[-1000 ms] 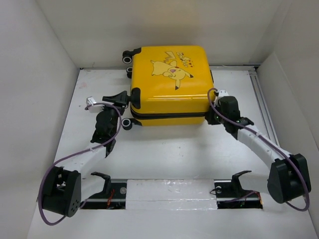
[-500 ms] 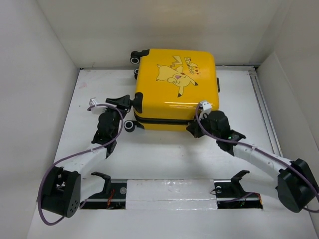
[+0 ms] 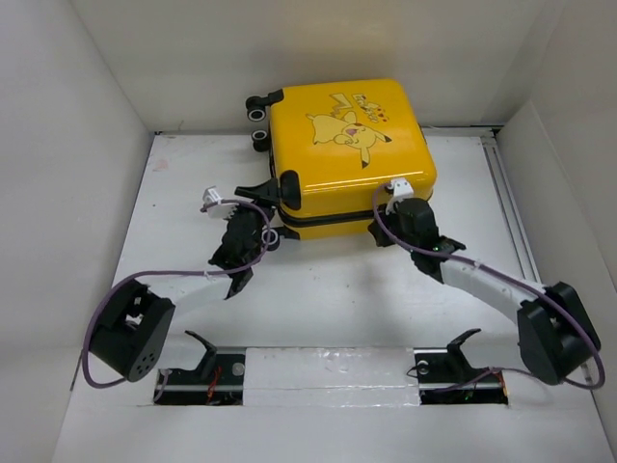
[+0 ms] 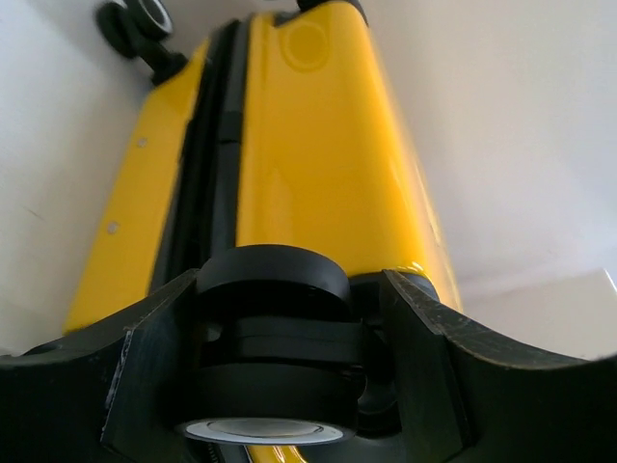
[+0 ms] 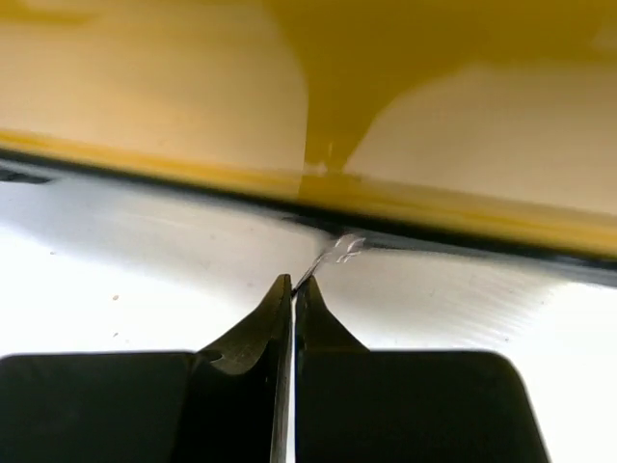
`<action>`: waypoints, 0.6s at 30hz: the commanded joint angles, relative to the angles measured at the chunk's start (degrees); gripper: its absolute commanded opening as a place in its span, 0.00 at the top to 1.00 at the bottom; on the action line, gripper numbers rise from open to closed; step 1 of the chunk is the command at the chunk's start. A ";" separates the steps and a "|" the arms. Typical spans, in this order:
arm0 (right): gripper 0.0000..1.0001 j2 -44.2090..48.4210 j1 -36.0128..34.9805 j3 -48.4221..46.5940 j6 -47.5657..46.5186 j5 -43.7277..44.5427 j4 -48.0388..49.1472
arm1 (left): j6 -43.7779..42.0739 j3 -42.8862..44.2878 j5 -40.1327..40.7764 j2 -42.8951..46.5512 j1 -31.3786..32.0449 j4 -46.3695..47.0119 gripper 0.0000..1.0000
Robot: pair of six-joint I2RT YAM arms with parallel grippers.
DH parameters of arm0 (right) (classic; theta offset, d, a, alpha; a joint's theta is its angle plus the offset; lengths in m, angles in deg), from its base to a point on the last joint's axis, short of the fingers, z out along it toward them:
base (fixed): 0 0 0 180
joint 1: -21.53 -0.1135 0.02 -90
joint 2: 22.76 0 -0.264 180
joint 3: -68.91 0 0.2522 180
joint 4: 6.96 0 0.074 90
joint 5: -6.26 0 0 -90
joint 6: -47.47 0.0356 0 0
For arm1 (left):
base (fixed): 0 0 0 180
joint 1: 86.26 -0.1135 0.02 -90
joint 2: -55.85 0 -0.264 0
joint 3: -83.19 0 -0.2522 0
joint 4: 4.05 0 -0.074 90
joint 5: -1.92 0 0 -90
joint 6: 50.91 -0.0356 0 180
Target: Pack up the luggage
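Note:
The luggage (image 3: pixel 347 145) is a yellow hard-shell suitcase with a cartoon on top. It lies flat and closed at the back of the table, turned at an angle. My left gripper (image 3: pixel 272 198) is at its near-left corner, jaws closed around a black wheel (image 4: pixel 275 289) of the luggage (image 4: pixel 308 154). My right gripper (image 3: pixel 384 231) is at the near edge, by the black zipper seam. In the right wrist view, the right gripper (image 5: pixel 294 285) is shut and pinches a thin silver zipper pull (image 5: pixel 333 253) below the yellow shell (image 5: pixel 289 96).
White walls (image 3: pixel 87 145) close in the table on the left, back and right. A metal rail (image 3: pixel 506 212) runs along the right side. The arms' mounting bar (image 3: pixel 328 371) lies across the near edge. Two more black wheels (image 3: pixel 258 114) stick out at the luggage's far-left corner.
The luggage has slid right and back and turned counterclockwise. My left gripper followed it rightward on the wheel. My right gripper moved left from the near-right corner along the front edge.

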 commanded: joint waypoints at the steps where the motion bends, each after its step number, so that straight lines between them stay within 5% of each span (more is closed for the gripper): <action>1: 1.00 6.98 -9.98 5.16 1.88 -22.32 10.23 | -2.52 5.82 -30.92 -2.98 11.08 2.52 1.00; 6: 1.00 9.89 -19.30 6.69 3.47 -16.09 5.86 | -3.93 7.94 -30.92 -0.61 8.27 0.24 1.00; 14: 1.00 10.34 -13.69 -1.81 -2.33 -11.07 0.67 | -2.44 2.23 -32.06 5.28 7.57 -1.00 1.00; 18: 1.00 14.18 -10.72 3.31 -0.67 2.61 -2.07 | -1.82 0.74 -30.75 6.94 6.87 -1.88 1.00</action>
